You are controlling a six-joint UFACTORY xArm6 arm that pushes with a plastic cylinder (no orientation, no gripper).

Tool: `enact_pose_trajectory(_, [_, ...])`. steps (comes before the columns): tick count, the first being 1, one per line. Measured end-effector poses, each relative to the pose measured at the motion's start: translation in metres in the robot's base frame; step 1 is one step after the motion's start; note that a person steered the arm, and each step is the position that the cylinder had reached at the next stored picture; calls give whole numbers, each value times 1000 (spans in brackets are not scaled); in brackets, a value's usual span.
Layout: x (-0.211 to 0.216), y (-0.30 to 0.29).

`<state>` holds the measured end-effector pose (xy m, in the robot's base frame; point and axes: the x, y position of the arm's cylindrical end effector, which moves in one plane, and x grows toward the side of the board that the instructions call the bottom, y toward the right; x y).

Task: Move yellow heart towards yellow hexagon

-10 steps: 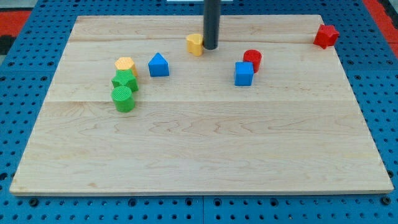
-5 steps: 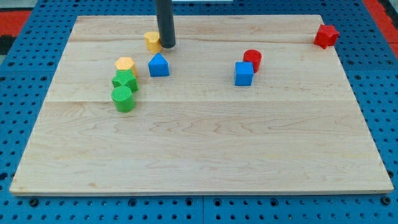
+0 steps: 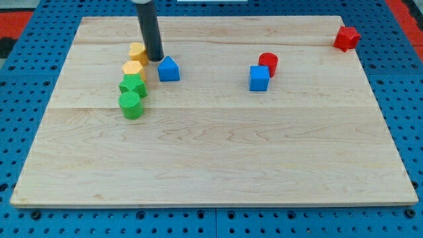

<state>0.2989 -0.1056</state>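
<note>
The yellow heart [image 3: 137, 51] lies at the view's upper left, just above the yellow hexagon [image 3: 133, 69] and touching or nearly touching it. My tip [image 3: 155, 59] stands right against the heart's right side, between the heart and the blue house-shaped block [image 3: 168, 69]. The dark rod rises from the tip toward the view's top.
A green block [image 3: 133, 85] and a green cylinder [image 3: 130, 104] sit in a line below the hexagon. A blue cube [image 3: 259, 78] and a red cylinder [image 3: 268, 63] stand right of centre. A red block [image 3: 346, 38] sits at the top right corner of the wooden board [image 3: 211, 145].
My tip has slid to the view's left and slightly down, pushing the yellow heart from the top centre over to just above the yellow hexagon. The other blocks have not moved.
</note>
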Motion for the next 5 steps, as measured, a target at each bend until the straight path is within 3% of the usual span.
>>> enact_pose_trajectory(3, [-24,-59])
enact_pose_trajectory(5, [-3,-59])
